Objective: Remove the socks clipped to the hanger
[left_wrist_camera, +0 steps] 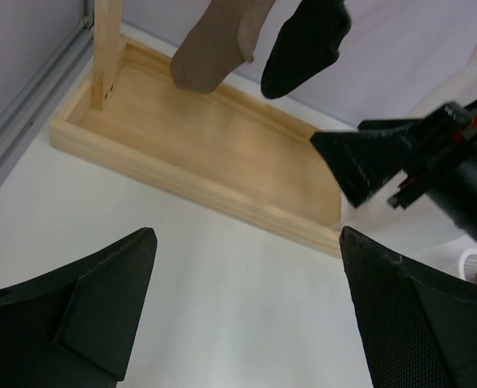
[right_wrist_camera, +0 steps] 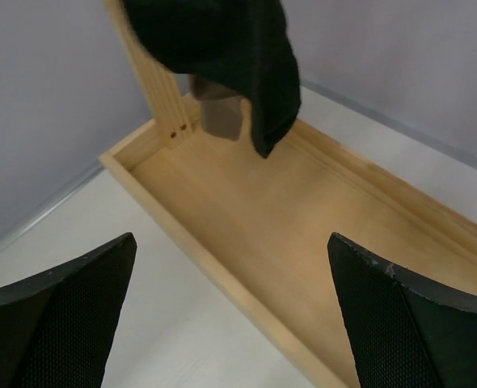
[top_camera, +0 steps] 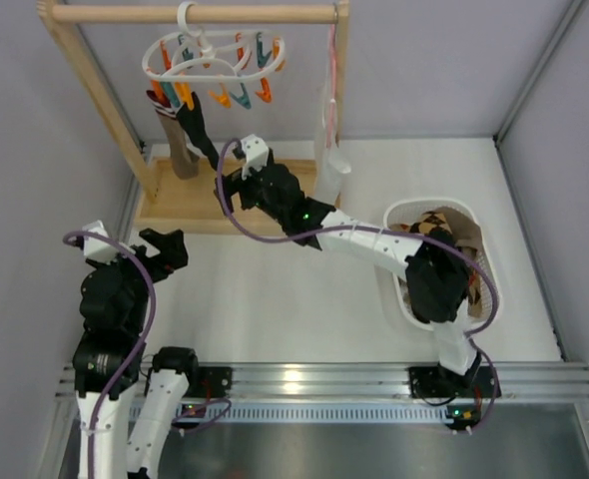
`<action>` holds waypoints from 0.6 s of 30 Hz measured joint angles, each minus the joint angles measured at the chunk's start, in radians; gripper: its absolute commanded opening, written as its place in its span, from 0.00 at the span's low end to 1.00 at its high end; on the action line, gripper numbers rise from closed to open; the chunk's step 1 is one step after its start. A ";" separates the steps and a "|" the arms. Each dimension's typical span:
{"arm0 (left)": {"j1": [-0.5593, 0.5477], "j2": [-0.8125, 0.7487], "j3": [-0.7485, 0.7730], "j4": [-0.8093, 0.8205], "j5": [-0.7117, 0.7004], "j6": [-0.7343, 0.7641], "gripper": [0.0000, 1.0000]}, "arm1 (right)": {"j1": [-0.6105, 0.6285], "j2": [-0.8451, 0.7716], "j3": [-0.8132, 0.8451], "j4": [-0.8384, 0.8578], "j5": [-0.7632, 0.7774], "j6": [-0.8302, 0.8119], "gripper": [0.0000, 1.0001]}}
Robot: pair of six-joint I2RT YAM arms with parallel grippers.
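Left gripper sits near its base, fingers spread wide and empty, well apart from the socks. Right gripper is nearer: released, holding nothing, over the tray, with the black sock toe just ahead and above. It and the brown sock hang long-axis vertical from the hanger.

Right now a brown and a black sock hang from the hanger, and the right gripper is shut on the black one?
No. The right gripper is open, not closed on the black sock; the right wrist view shows it. The rest stands.
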 measured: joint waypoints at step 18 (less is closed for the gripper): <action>-0.100 -0.021 -0.104 -0.025 -0.020 -0.001 0.98 | -0.125 0.439 0.478 0.012 -0.254 -0.091 0.69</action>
